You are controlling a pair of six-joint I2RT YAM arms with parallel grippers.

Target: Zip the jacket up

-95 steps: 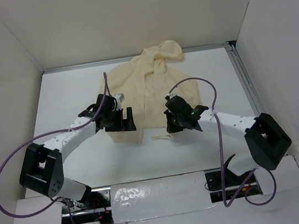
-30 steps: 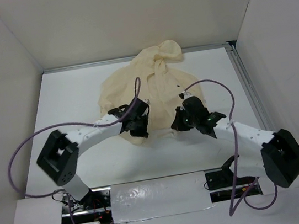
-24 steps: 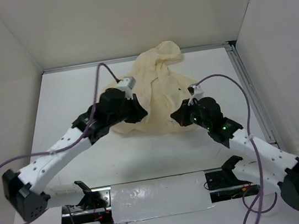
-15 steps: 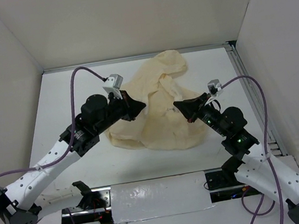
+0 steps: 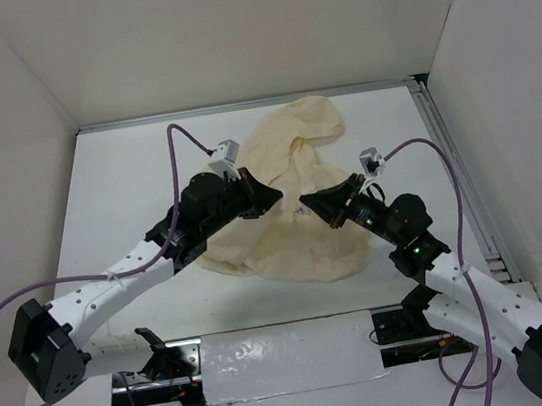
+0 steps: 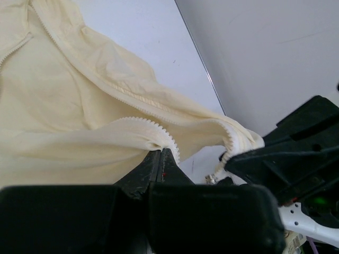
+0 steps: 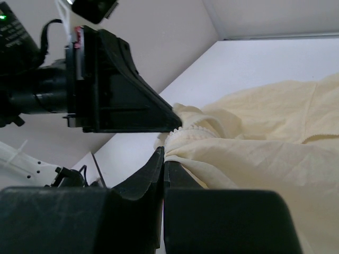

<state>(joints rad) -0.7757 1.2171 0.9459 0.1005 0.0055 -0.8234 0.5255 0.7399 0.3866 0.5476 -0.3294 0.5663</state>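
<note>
The pale cream jacket (image 5: 299, 224) lies bunched mid-table, hood (image 5: 311, 116) toward the back wall. My left gripper (image 5: 276, 200) is raised above it and shut on one toothed front edge of the jacket (image 6: 63, 106). My right gripper (image 5: 306, 201) faces it a short gap away, shut on the opposite front edge (image 7: 265, 137). In the left wrist view my left gripper (image 6: 161, 152) pinches fabric beside the zipper teeth (image 6: 153, 126). A small metal zipper end (image 6: 212, 179) hangs below the right gripper's black finger (image 6: 280, 159). In the right wrist view my right gripper (image 7: 163, 151) grips just under the toothed edge.
The white table (image 5: 117, 184) is boxed in by pale walls on three sides. A metal rail (image 5: 453, 167) runs along its right edge. Purple cables (image 5: 186, 139) loop over both arms.
Both grippers have lifted the jacket's front edges off the table and swung toward each other; their tips now nearly meet. The fabric has been dragged toward the near edge.
</note>
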